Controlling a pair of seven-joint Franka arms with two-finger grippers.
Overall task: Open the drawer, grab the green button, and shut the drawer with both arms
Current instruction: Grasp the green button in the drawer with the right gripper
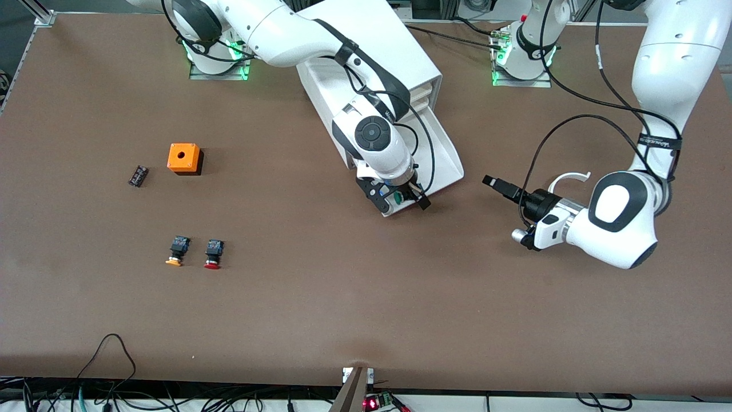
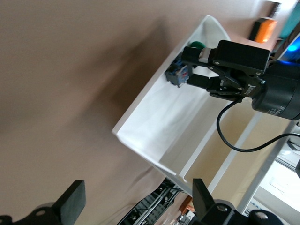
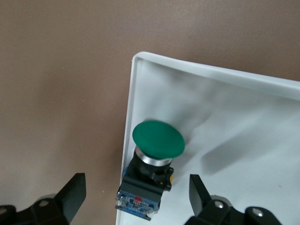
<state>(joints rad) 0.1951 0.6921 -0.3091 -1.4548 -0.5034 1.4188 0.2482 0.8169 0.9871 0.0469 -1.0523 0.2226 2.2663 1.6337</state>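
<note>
Button [image 3: 158, 138] between open right claw [image 3: 136, 197]

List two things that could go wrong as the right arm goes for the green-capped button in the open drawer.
1. The green-capped push button lies against the shallow white plastic drawer's corner wall, so one jaw of the open right gripper may strike the rim.
2. The cap is rounded; the jaws could slip and knock it away.

The open left gripper moves beside the drawer.

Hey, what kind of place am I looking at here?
Most likely a robotics lab test bench: two white arms are bolted to a brown table, loose cables run along its edge, and small parts are laid out, such as a green button in an open drawer.
</note>
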